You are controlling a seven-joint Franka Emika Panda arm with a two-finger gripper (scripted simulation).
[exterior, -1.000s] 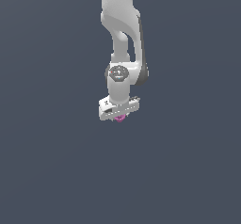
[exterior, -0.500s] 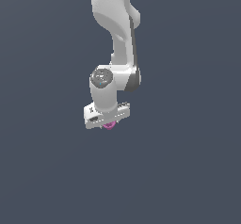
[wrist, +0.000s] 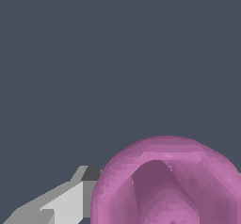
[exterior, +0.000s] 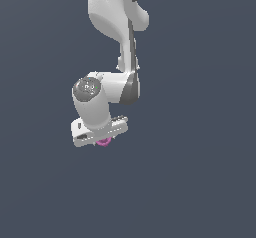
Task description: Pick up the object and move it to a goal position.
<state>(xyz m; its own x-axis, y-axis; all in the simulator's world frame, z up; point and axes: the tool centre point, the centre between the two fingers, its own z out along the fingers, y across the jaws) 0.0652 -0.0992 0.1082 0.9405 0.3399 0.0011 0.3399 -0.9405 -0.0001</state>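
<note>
Hanging under the tilted gripper (exterior: 103,141), clamped between its fingers (wrist: 66,204): pink object (exterior: 104,142), rounded and hollow, opening facing the wrist camera (wrist: 164,185); long axis unclear.

One arm (exterior: 112,42), one claw (exterior: 102,141), one magenta-pink rounded object (wrist: 164,183), nothing else countable
</note>
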